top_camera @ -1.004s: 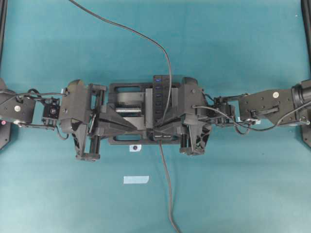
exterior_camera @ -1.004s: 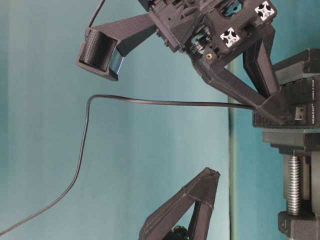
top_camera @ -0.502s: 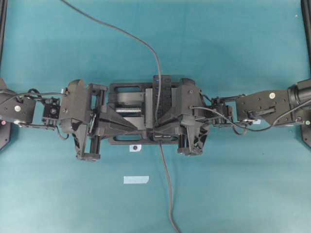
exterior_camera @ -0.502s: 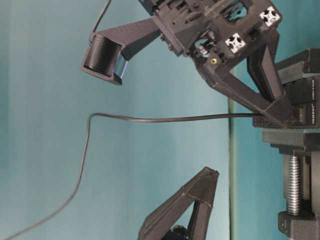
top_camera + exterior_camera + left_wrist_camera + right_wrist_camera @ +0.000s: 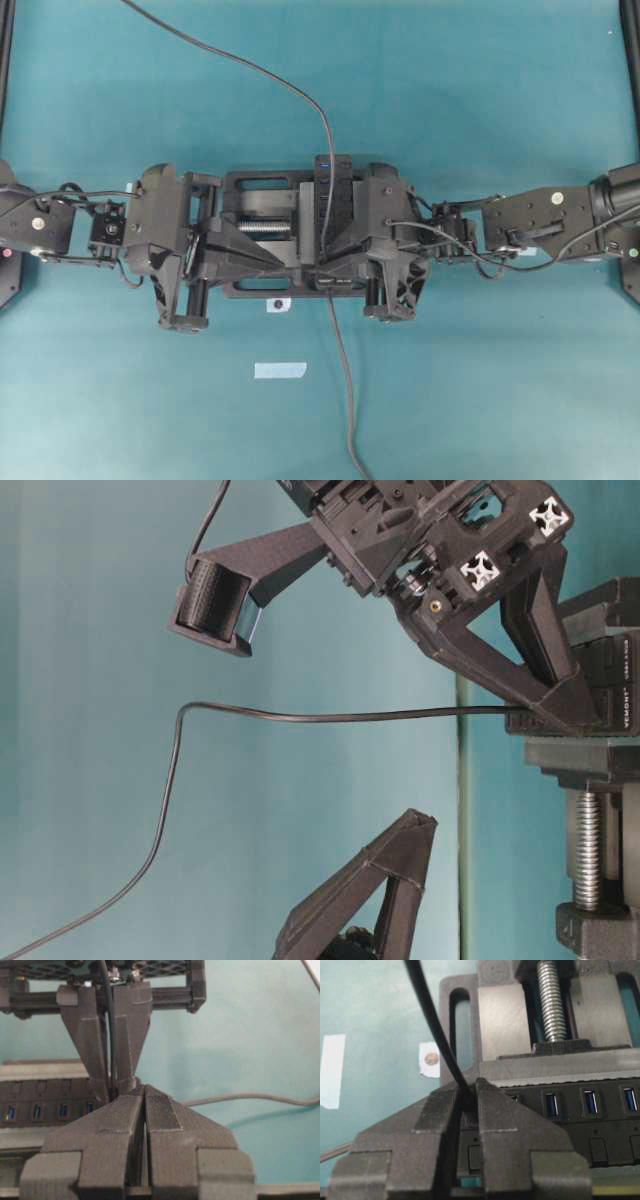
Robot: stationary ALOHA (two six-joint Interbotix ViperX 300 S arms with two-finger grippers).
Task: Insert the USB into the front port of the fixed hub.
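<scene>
A: Overhead view. The right gripper (image 5: 318,262) sits over the front end of the fixed hub (image 5: 327,200), fingers pinched on the USB cable (image 5: 240,62), which trails off toward 11 o'clock. The left gripper (image 5: 287,262) rests at 9 o'clock of it, tips pressed together, empty. The vise (image 5: 262,235) clamps the hub.

B: Table-level view?

A: The right gripper (image 5: 580,715) tips meet the hub's end face (image 5: 618,695) at 3 o'clock; the cable (image 5: 300,716) runs level toward 9 o'clock, then droops. The plug itself is hidden.

B: Left wrist view?

A: Left fingers (image 5: 160,1115) together; right fingers (image 5: 95,1045) at 12 o'clock flank the cable (image 5: 111,1025).

B: Right wrist view?

A: Fingers (image 5: 495,1110) clamped on the USB (image 5: 469,1105) at the hub (image 5: 600,1105), blue ports toward 3 o'clock.
</scene>
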